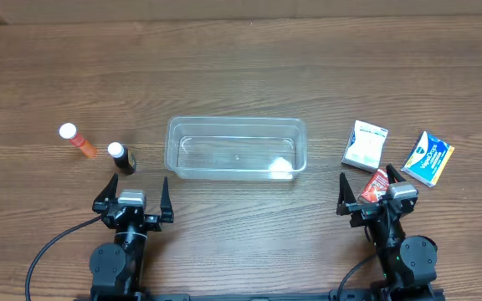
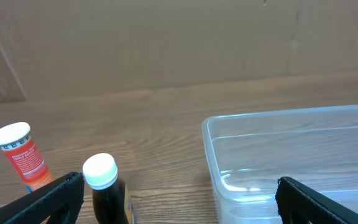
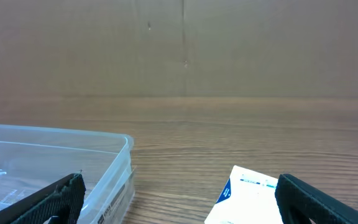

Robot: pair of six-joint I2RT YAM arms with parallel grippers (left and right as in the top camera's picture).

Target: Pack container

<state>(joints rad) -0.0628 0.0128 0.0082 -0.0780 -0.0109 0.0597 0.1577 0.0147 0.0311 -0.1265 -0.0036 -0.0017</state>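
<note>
The clear plastic container [image 1: 237, 148] sits empty at the table's middle; it also shows in the left wrist view [image 2: 291, 155] and the right wrist view [image 3: 55, 162]. An orange bottle with a white cap [image 1: 77, 140] [image 2: 20, 155] and a dark bottle with a white cap [image 1: 122, 158] [image 2: 104, 193] stand left of it. A white packet [image 1: 366, 145] [image 3: 244, 193], a red packet [image 1: 376, 184] and a blue-and-white packet [image 1: 428, 157] lie to its right. My left gripper [image 1: 132, 195] [image 2: 179, 199] is open and empty near the dark bottle. My right gripper [image 1: 375, 191] [image 3: 179, 199] is open, over the red packet.
The brown wooden table [image 1: 241, 75] stretches bare behind the container. Both arm bases sit at the front edge, with black cables trailing from them.
</note>
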